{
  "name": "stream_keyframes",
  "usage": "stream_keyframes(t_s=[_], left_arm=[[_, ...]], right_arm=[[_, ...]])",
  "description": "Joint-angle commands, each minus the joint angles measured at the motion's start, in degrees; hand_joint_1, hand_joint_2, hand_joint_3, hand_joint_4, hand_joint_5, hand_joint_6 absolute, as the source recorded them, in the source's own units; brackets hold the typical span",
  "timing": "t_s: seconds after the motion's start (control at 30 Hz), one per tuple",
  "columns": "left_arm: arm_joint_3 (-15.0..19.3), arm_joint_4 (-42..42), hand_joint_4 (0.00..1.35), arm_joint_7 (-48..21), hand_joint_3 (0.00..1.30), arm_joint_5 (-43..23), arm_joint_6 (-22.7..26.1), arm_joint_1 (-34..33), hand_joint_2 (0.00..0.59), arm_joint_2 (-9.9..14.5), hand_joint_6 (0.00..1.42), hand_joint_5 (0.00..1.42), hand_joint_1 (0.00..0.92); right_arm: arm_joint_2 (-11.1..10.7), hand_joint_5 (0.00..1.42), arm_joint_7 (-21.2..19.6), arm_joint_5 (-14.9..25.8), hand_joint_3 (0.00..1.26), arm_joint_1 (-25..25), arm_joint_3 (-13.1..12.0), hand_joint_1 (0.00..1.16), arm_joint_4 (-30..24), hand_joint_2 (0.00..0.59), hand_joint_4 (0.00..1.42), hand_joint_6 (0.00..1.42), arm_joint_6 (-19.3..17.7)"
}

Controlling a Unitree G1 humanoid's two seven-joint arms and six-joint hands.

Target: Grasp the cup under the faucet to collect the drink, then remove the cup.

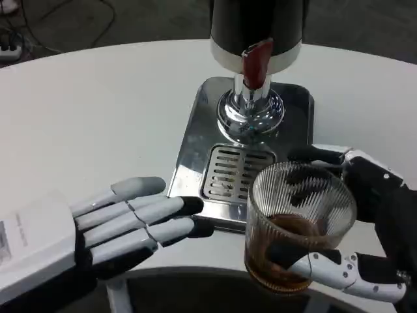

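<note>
Fingers of the right hand (pixel 365 222) wrap the ribbed glass cup (pixel 296 225) holding brown drink (its base is visible), just off the drip tray (pixel 228 171) below the faucet (pixel 251 107). Left hand (pixel 124 222) lies flat, fingers extended, empty; the dispenser (pixel 257 32) top is cut off.

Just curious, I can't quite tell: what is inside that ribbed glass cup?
The cup, held by the right hand, has dark brown liquid in its lower part. The fingers wrapped across the front cover part of it.
</note>
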Motion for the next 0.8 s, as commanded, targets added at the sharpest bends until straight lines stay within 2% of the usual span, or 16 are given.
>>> stream_keyframes(t_s=[0.03,0.4,0.53,0.8], left_arm=[[3.4,-1.6,0.03,0.9,0.13,-1.8,-0.6,3.6,0.138,1.4,0.04,0.11,0.000],[9.7,0.1,0.00,0.7,0.13,-3.3,-3.5,9.1,0.132,2.0,0.03,0.09,0.000],[10.8,0.6,0.00,0.7,0.13,-3.6,-4.2,10.1,0.132,2.1,0.02,0.09,0.000],[11.7,0.5,0.00,0.8,0.12,-3.3,-4.4,11.2,0.132,2.1,0.01,0.07,0.000]], right_arm=[[0.0,1.05,0.6,0.9,0.75,-0.6,0.7,0.90,-1.8,0.132,0.85,1.07,-0.3],[0.1,1.05,1.2,-1.0,0.76,-3.0,3.4,0.90,-2.2,0.135,0.85,1.07,2.1],[0.3,1.05,1.1,-1.9,0.76,-3.6,4.6,0.90,-2.2,0.135,0.85,1.07,2.8],[0.3,1.05,1.1,-2.5,0.76,-4.3,5.4,0.90,-2.5,0.135,0.85,1.07,3.8]])
